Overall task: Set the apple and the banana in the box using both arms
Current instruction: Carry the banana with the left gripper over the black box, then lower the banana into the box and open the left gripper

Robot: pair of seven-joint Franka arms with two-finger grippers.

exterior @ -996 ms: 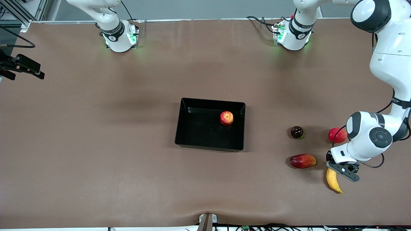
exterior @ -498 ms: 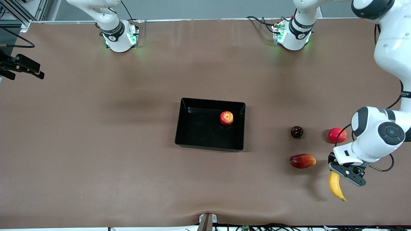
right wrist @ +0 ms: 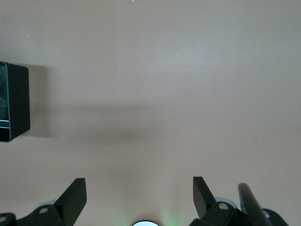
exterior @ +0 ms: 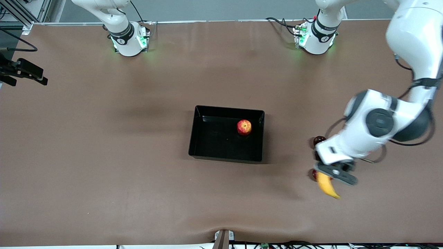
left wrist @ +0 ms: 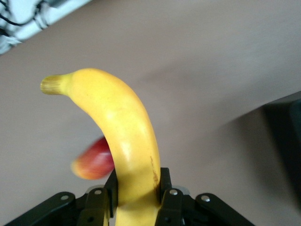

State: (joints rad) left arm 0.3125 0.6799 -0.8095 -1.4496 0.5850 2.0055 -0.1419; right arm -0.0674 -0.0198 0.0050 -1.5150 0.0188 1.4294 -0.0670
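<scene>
The apple [exterior: 244,127] lies in the black box [exterior: 207,158] at the table's middle, near the wall toward the left arm's end. My left gripper [exterior: 335,174] is shut on the yellow banana [exterior: 327,186] and holds it in the air over the elongated red-yellow fruit, between the box and the left arm's end. In the left wrist view the fingers [left wrist: 164,183] clamp the banana [left wrist: 117,127] at its lower part. My right gripper [right wrist: 139,188] is open and empty, waiting high over bare table, with a corner of the box [right wrist: 14,101] in its view.
The elongated red-yellow fruit [exterior: 314,174] is mostly hidden under the left gripper and also shows in the left wrist view [left wrist: 94,162]. A dark round fruit [exterior: 318,140] peeks out beside the left arm. My open right gripper [exterior: 24,71] sits at the right arm's end.
My left gripper has lifted the banana off the table and carried it toward the box, over the elongated fruit. The apple and the box have not moved.
</scene>
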